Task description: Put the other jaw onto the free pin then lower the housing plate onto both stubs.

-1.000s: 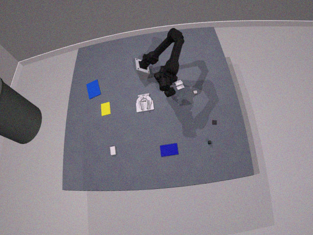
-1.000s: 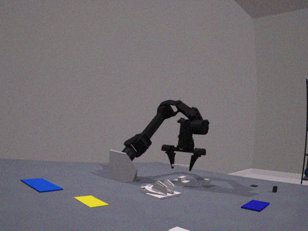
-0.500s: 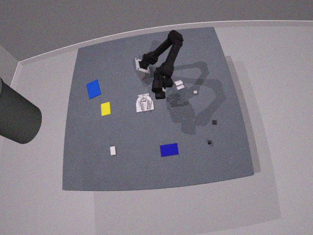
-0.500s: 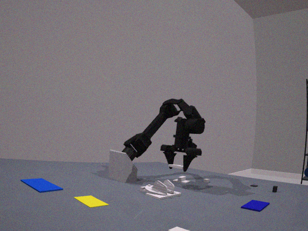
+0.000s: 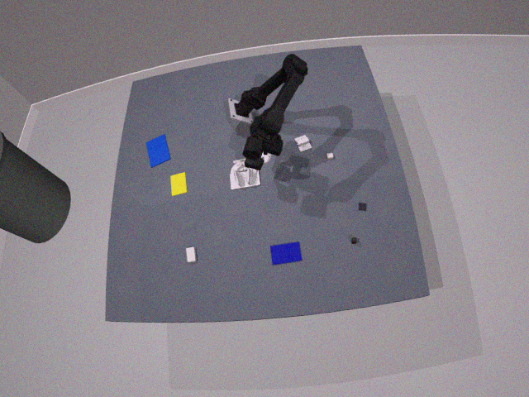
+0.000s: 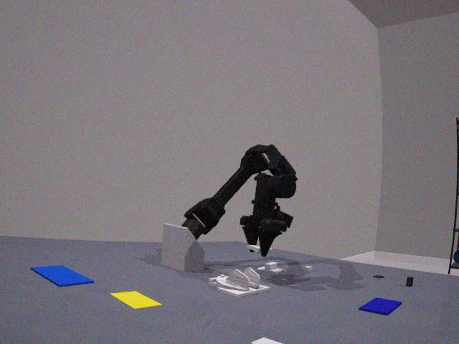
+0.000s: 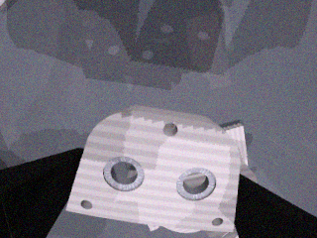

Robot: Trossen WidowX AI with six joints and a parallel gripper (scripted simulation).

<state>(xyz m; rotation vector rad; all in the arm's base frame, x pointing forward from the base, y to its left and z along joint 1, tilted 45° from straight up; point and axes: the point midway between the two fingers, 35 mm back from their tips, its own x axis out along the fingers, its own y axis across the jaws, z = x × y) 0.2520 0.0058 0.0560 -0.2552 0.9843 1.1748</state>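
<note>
My gripper (image 5: 265, 157) (image 6: 258, 251) (image 7: 158, 169) is shut on the white housing plate (image 6: 254, 247) (image 7: 158, 159), held level by its two side edges, above the table. The plate shows two large ringed holes and three small ones in the wrist view. The white base (image 5: 234, 184) (image 6: 237, 294) lies on the table, lower than the plate and toward the front left of it in the exterior view. Two pale jaws (image 5: 253, 175) (image 6: 237, 279) stand side by side on the base. The pins, stubs and gear teeth are too small or hidden to judge. The plate covers most of what lies beneath it in the wrist view.
A ridged white piece (image 5: 302, 143) (image 6: 270, 267) and a small white cube (image 5: 330, 155) (image 6: 308, 268) lie beyond the base. Blue (image 5: 158, 150) and yellow (image 5: 178, 184) sheets lie left; a dark blue sheet (image 5: 285, 253), white block (image 5: 191, 254) and dark cylinder (image 5: 354, 240) lie farther out.
</note>
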